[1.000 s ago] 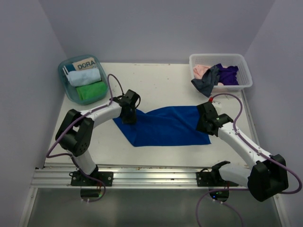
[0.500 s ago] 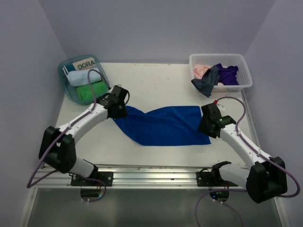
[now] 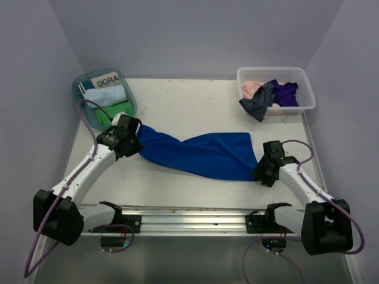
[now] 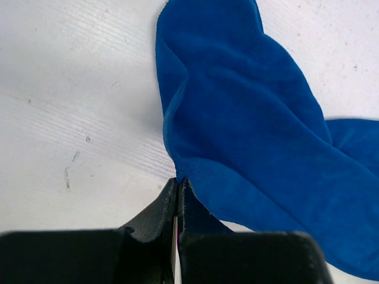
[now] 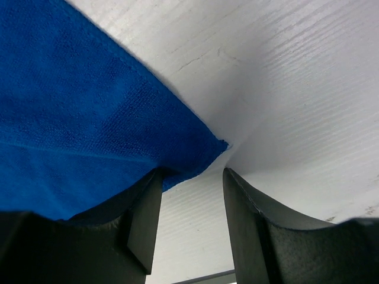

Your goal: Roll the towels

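One royal blue towel (image 3: 201, 155), limp and light: my left gripper (image 4: 178, 183) pinches one corner; my right gripper (image 5: 192, 177) gapes over the opposite corner, apparently ungripped, so I'd clamp there.

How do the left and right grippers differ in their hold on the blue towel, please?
The left gripper is shut, pinching a corner of the blue towel; the right gripper is open, clamping nothing. The left gripper is at the towel's far-left end, the right gripper at its near-right corner. The left is raised above the table; the right hangs low over it.
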`<state>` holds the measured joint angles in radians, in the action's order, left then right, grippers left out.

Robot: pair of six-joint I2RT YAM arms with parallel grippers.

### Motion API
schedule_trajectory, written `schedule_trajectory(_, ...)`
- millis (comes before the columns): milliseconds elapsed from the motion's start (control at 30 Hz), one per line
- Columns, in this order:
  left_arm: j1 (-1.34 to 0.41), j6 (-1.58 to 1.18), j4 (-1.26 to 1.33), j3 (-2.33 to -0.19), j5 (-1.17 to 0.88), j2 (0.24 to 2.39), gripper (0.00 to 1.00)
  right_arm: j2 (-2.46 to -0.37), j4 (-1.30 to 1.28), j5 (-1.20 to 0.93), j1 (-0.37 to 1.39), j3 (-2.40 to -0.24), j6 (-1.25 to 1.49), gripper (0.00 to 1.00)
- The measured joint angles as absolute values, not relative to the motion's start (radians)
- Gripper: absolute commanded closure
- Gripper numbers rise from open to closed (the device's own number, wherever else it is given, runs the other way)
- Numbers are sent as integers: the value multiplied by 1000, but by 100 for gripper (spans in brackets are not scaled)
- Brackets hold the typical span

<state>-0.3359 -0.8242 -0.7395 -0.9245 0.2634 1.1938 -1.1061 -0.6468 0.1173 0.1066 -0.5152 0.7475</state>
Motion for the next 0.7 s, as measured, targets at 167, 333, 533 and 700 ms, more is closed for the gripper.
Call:
schedule_trajectory(167, -336, -830, -743, -921, 263, 1201, 100, -1103, -631, 113, 99, -509, 767, 52)
schedule_trajectory(333, -336, -830, -746, -921, 268, 1201, 100, -1084, -606, 124, 96, -495, 775, 60)
schedule_trajectory(533, -336, -830, -750, -921, 270, 1201, 100, -1121, -554, 152, 89, -500, 764, 100)
schedule_trajectory(700, -336, -830, -754, -922, 275, 1200, 100, -1144, -542, 154, 89, -519, 760, 100)
